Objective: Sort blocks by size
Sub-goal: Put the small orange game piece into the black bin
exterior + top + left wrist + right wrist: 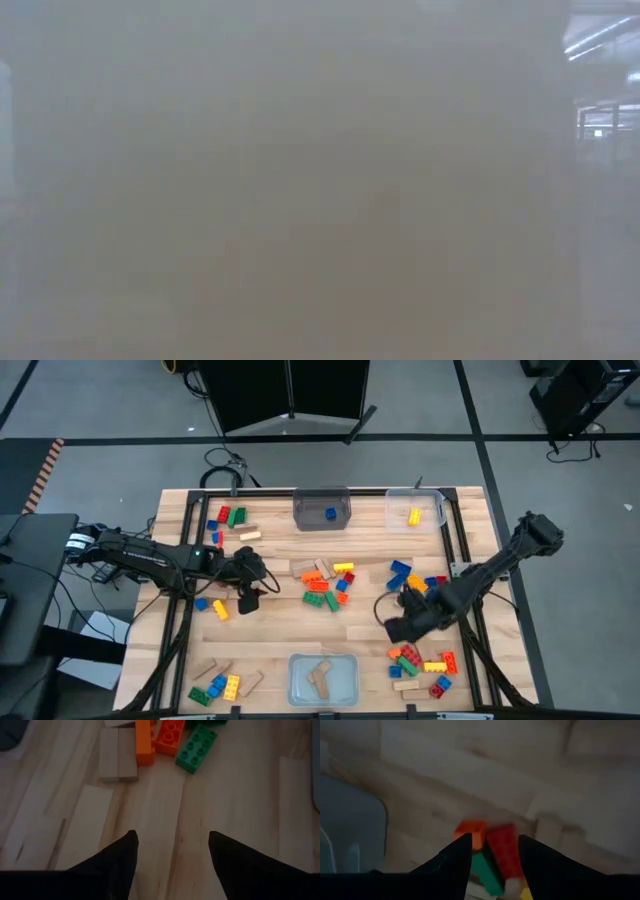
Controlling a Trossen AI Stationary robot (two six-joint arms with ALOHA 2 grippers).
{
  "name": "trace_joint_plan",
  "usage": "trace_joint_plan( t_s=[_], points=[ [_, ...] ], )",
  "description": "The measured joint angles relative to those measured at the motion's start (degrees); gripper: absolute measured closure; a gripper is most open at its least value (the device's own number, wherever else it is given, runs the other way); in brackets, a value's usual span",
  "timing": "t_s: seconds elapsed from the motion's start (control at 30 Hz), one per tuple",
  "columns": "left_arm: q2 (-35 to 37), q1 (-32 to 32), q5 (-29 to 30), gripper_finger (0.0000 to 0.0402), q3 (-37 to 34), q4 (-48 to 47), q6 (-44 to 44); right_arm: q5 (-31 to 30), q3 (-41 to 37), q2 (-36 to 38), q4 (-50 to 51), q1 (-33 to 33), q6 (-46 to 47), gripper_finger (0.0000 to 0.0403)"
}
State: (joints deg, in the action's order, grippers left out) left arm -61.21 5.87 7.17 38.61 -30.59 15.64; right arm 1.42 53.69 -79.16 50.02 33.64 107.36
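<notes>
The left gripper point(262, 586) hovers low over bare wood on the left half of the table point(270, 650), its fingers point(120, 855) spread apart with nothing between them. Just ahead of it in the left wrist view lie a tan wooden block point(118, 755), an orange brick point(143, 742) and a green studded brick point(196, 748), all part of the central pile point(327, 584).

The right gripper point(398, 628) sits over the right side of the table, above the cluster of bricks point(420, 662) near the front right corner. In the right wrist view a red brick point(504, 851) shows between its fingers point(455, 857), with an orange brick point(471, 832) and a green brick point(485, 870) beside it; the view is blurred, so I cannot tell whether the red brick is gripped or merely below.

The front clear bin point(322, 680) holds tan wooden pieces point(319, 678); the two rear bins hold a blue brick point(330, 513) and a yellow brick point(414, 516). The low view shows mostly haze.
</notes>
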Motion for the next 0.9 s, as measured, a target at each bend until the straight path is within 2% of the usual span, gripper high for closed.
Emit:
trace_joint_plan(
  t_s=[0.2, 0.33, 0.5, 0.57, 0.67, 0.8, 0.9],
  points=[
    [0.0, 0.0, 1.3, 0.0152, 0.0, 2.0, 0.0, -0.7, 6.6, -6.7, 2.5, 3.2, 2.6, 0.0228],
    [0.0, 0.0, 2.1, 0.0152, 0.0, 4.2, 0.0, -2.9, 11.4, -11.4, 4.4, 3.2, -0.4, 0.0228],
    [0.0, 0.0, 2.9, 0.0152, 0.0, 6.2, 0.0, -3.0, 12.6, -17.3, 4.4, 3.0, -4.8, 0.0225],
    [0.0, 0.0, 2.9, 0.0152, 0.0, 6.3, 0.0, -0.9, 12.7, -18.7, 4.4, 2.6, -4.4, 0.022],
    [0.0, 0.0, 3.0, 0.0152, 0.0, 7.0, 0.0, 0.7, 12.7, -19.3, 3.7, 2.2, -4.4, 0.0204],
    [0.0, 0.0, 3.0, 0.0152, 0.0, 7.1, 0.0, -2.9, 12.7, -19.2, 2.2, 2.3, -5.6, 0.017],
    [0.0, 0.0, 3.0, 0.0152, 0.0, 7.1, 0.0, -3.1, 12.7, -19.5, 2.2, 2.3, -7.4, 0.0144]
  ],
)
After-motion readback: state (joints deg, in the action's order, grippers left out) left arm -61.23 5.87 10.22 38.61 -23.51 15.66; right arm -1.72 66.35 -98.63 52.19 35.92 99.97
